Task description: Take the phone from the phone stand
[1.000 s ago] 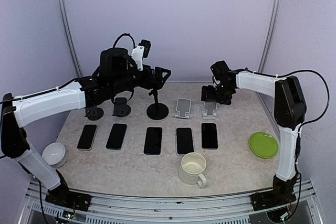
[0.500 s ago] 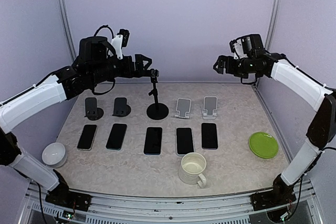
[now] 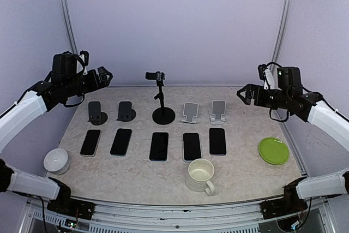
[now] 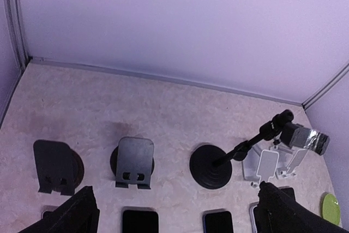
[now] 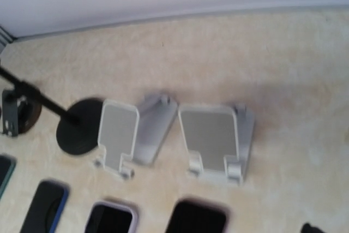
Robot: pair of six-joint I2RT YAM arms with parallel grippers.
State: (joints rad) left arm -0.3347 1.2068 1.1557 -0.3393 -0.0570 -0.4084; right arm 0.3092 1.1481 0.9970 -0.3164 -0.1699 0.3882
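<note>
Left gripper (image 3: 107,76), right gripper (image 3: 244,94): agape, empty

Phones (image 3: 90,142) (image 3: 121,142) (image 3: 159,146) (image 3: 192,146) (image 3: 217,141): five, in one row across the middle of the top view
Black low stands (image 3: 97,113) (image 3: 126,111): two, left of centre
Black pole stand (image 3: 163,114): one, centre
Pale stands (image 3: 190,112) (image 3: 218,111): two, right of centre
Mug (image 3: 200,175): one, lower centre
Bowl (image 3: 56,160): one, lower left
Green plate (image 3: 274,150): one, right

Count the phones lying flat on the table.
5 dark rectangular phones in one row: leftmost phone, second phone, middle phone, fourth phone, rightmost phone. None seems hidden.
</note>
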